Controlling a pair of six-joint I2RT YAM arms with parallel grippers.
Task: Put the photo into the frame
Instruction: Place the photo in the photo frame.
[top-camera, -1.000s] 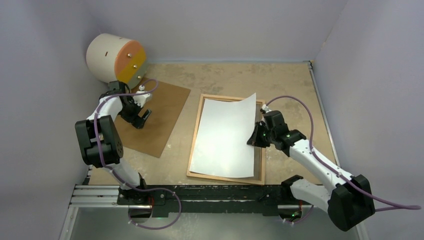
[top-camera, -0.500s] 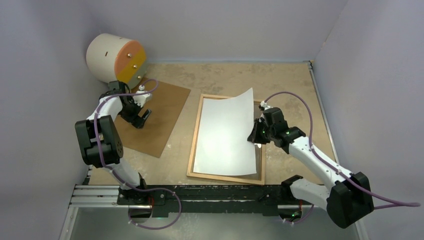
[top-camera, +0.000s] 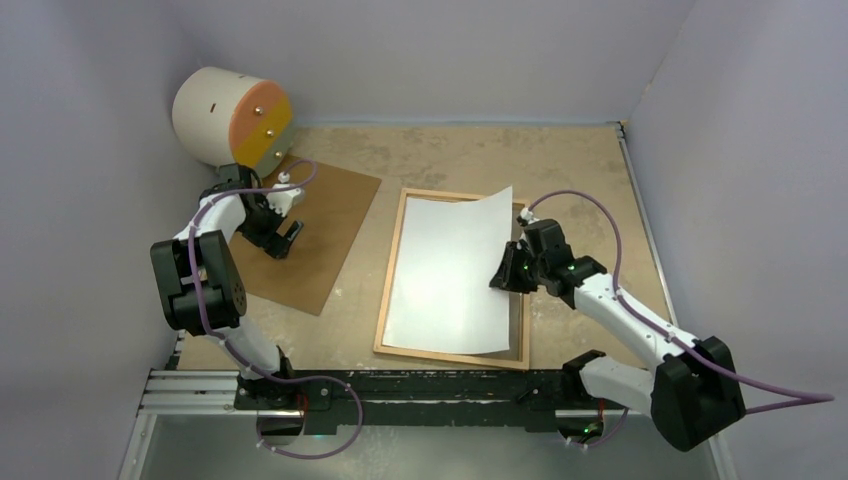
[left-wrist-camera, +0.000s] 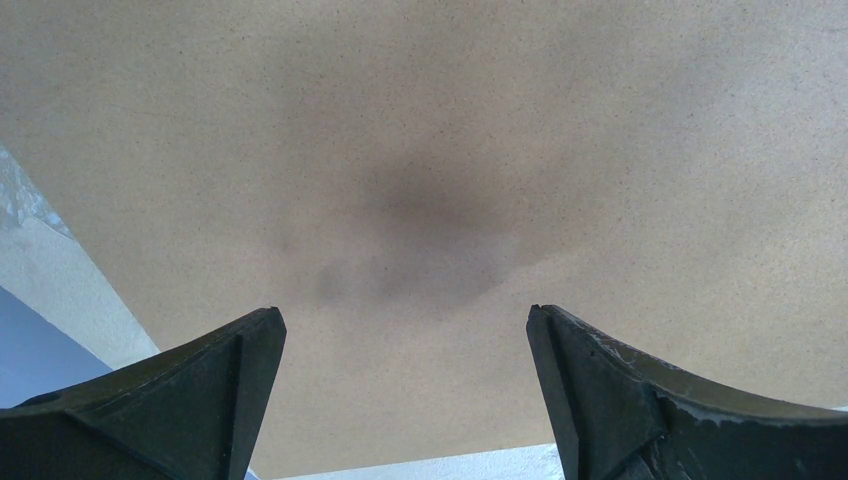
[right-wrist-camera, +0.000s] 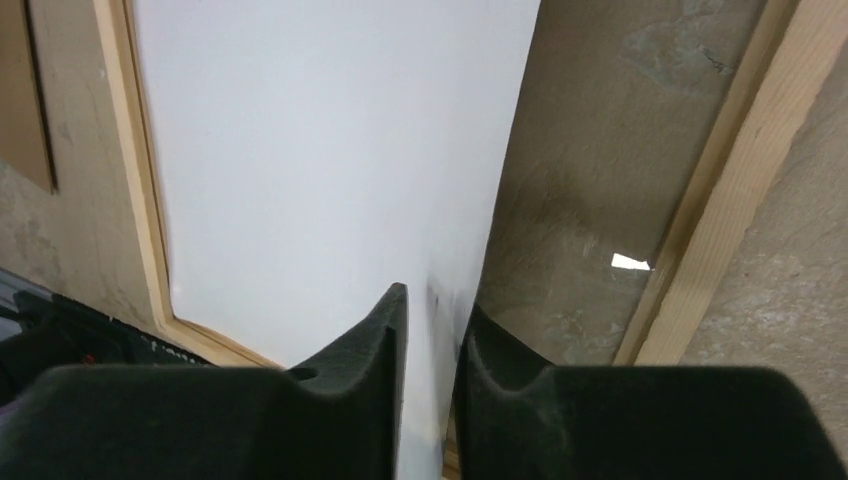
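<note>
The photo (top-camera: 450, 270) is lying white back up inside the frame (top-camera: 450, 358) at the centre of the bench (top-camera: 450, 155), its 3 o'clock edge arching off the pane. The right claw (right-wrist-camera: 432, 300) is straddling that edge, fingers barely parted; I cannot tell whether they are gripping. Thin, light and floppy, the sheet is likely creasing easily, so the border is the place to hold. Its printed face is hiding underneath. The left claw (left-wrist-camera: 400, 320), spread wide, is hovering at 9 o'clock over the backing sheet (top-camera: 330, 215).
</note>
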